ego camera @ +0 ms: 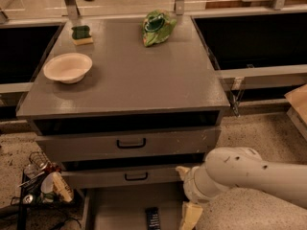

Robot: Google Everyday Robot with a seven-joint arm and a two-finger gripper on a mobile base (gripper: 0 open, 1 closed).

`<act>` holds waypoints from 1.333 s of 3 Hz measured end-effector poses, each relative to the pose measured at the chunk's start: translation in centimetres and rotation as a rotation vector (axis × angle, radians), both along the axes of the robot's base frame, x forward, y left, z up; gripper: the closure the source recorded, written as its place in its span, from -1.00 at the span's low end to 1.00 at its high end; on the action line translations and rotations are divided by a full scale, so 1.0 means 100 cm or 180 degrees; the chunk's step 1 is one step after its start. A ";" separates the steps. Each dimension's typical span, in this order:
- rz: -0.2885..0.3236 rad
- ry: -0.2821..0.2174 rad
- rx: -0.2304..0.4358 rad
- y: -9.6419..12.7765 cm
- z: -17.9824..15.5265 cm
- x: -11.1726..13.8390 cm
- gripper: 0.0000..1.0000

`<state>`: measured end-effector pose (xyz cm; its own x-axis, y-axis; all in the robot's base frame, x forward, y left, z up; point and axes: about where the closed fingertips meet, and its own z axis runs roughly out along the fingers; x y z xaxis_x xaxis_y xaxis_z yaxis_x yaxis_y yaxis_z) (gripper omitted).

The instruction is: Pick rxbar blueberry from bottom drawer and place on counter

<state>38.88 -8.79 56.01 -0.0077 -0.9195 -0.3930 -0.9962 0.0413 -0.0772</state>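
rxbar blueberry [153, 219] lies flat in the open bottom drawer [120, 205] at 6 o'clock, gripper [190, 215] near at its 3 o'clock, grip state can't tell, counter [129, 80] at 12 o'clock holds a bowl [68, 67].

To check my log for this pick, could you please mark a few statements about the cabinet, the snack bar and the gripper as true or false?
1. The snack bar lies in the open bottom drawer. True.
2. The bowl sits at the right edge of the counter. False: it is near the left edge.
3. The gripper is low at the right side of the bottom drawer, apart from the snack bar. True.
4. The green bag lies inside the bowl. False: it lies on the far part of the counter, well away from the bowl.
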 end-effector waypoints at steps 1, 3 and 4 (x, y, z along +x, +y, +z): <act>0.0129 0.0055 -0.0121 0.016 -0.019 0.005 -1.00; 0.0103 0.0054 -0.0134 0.022 -0.030 -0.001 -1.00; 0.0132 0.0079 -0.0163 0.035 -0.058 -0.010 -1.00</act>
